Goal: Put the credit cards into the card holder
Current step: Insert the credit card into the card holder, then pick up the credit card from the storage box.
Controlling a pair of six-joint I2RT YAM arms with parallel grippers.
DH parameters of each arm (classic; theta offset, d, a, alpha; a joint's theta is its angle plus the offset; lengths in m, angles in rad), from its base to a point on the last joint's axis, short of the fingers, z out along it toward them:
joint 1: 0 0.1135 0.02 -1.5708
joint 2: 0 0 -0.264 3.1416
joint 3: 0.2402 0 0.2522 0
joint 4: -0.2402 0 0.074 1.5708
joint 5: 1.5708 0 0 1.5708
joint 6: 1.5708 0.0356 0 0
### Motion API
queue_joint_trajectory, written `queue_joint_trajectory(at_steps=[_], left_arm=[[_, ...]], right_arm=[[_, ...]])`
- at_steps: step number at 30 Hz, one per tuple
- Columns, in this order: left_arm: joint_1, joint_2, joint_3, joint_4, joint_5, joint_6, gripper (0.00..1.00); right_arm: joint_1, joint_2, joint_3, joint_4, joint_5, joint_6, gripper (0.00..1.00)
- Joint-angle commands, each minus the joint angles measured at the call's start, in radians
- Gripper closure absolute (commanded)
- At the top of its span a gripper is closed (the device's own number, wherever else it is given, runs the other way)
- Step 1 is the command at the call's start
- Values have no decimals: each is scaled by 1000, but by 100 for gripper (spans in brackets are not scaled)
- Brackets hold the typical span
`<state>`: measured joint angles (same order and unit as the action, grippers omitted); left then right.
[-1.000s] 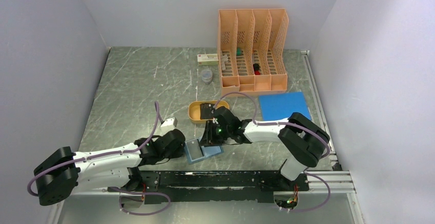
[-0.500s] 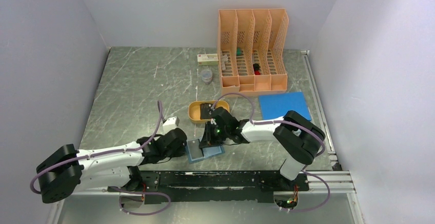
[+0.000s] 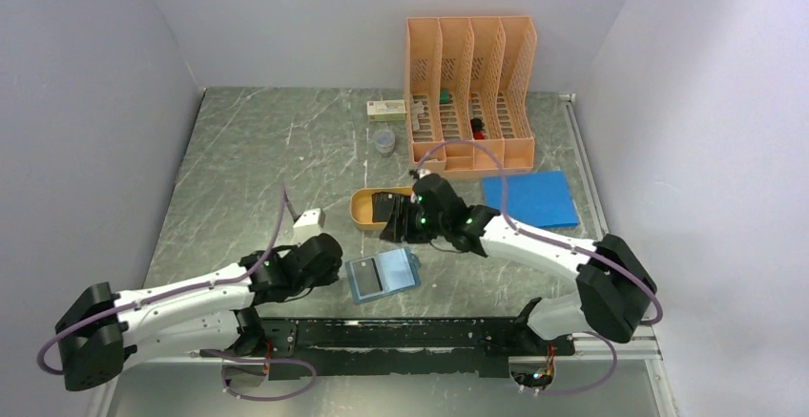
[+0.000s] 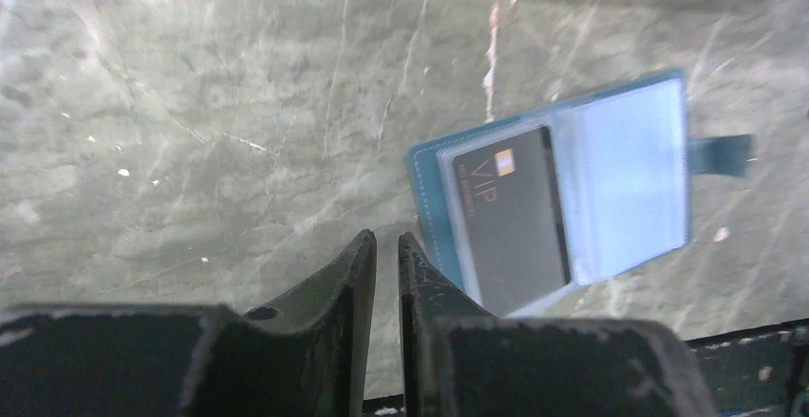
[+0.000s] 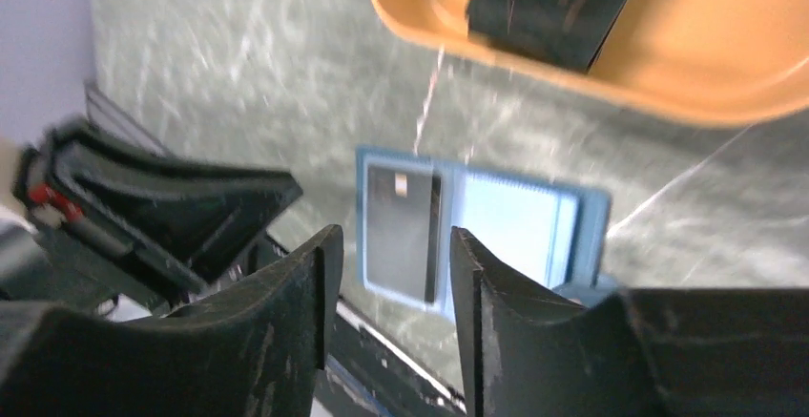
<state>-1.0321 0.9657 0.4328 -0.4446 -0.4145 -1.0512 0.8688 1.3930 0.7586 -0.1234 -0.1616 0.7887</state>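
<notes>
Nearest, by the table's (image 3: 238, 169) near edge, the card holder (image 4: 634, 178) lies open and flat, its snap tab (image 4: 720, 153) pointing right. One dark credit card (image 4: 510, 217) marked VIP sits in its left pocket; the right pocket shows only clear plastic. Just left of it, the left gripper (image 4: 386, 240) is low over the table, fingers nearly together with a thin slit between them, gripping nothing. Farther in, the right gripper (image 5: 391, 245) hovers between the holder and the orange tray (image 3: 361, 209), fingers well apart and empty. The tray holds more dark credit cards (image 3: 387, 207); how many, I cannot tell. Left of the tray is the left arm's white wrist camera; to its right lies a blue sheet (image 3: 529, 198). Farthest stands an orange file rack (image 3: 469, 93).
</notes>
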Motion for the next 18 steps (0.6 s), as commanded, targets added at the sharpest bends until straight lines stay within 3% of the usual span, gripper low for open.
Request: queue_joint_trajectory(at_steps=[1, 7, 13, 18], left_arm=[[7, -92, 71, -109, -115, 22, 78], [99, -54, 201, 48, -101, 180, 69], [250, 165, 385, 210, 100, 298, 68], [316, 347, 448, 338, 275, 300, 67]], right_arm=[[-68, -47, 87, -90, 132, -97, 49], [-153, 92, 195, -18, 152, -112, 45], [-215, 256, 277, 26, 115, -90, 44], [-246, 325, 270, 44, 78, -33, 43]])
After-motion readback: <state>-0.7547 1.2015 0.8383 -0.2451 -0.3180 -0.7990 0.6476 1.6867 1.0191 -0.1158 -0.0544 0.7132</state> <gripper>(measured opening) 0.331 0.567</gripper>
